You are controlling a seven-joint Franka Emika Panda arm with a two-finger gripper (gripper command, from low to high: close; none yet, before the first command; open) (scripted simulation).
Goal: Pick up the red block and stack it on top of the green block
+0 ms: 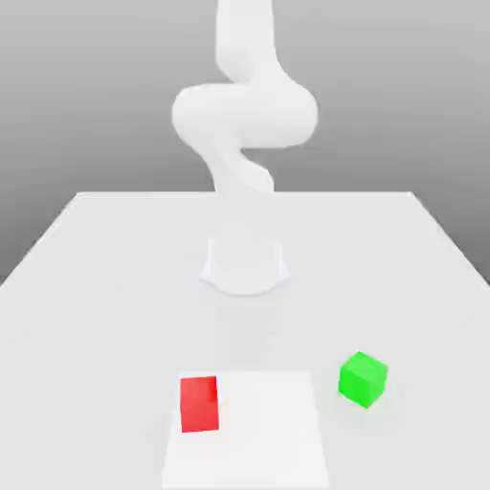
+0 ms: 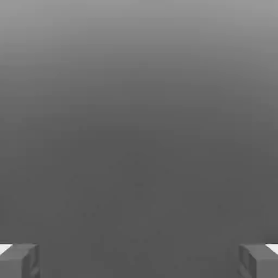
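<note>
Hand (image 2: pixel 139 260) spread wide over bare grey — red block (image 1: pixel 199 403) apparently lies apart from green block (image 1: pixel 363 379) on the table (image 1: pixel 96 287).

plain white table (image 1: pixel 105 287)

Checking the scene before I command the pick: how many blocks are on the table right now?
2. The red block sits near the table's front edge, toward the exterior view's left. The green block sits apart from it, toward that view's right. Nothing seems hidden.
</note>
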